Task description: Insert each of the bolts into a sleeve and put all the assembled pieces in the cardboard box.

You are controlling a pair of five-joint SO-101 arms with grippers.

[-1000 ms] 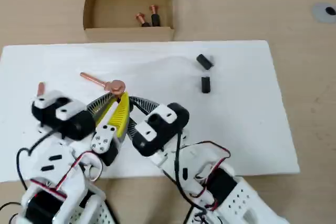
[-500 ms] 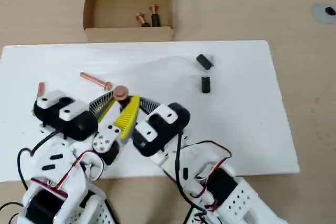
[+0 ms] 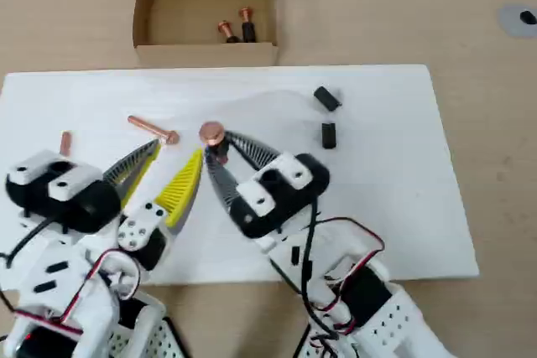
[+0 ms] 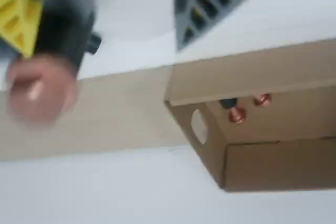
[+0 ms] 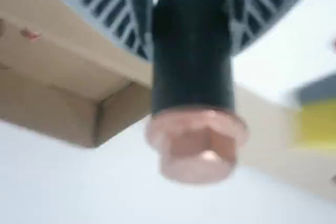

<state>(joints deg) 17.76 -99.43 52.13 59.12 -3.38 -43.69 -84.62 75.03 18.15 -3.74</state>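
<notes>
— Which step is in hand?
— Carrying. An assembled piece (image 3: 211, 135), bolt seated in its black sleeve, hangs over the middle of the white mat (image 3: 394, 207), and my right hand (image 3: 216, 152) is clenched on it. Next, I judge, it goes to the cardboard box (image 3: 144, 18) at the counter's far edge, beside the two pieces (image 3: 237, 29) inside.
— And the other arm?
— My left hand (image 3: 164, 169) is released, just beside the piece. Two loose bolts (image 3: 151, 128) and two sleeves (image 3: 327, 134) wait.
</notes>
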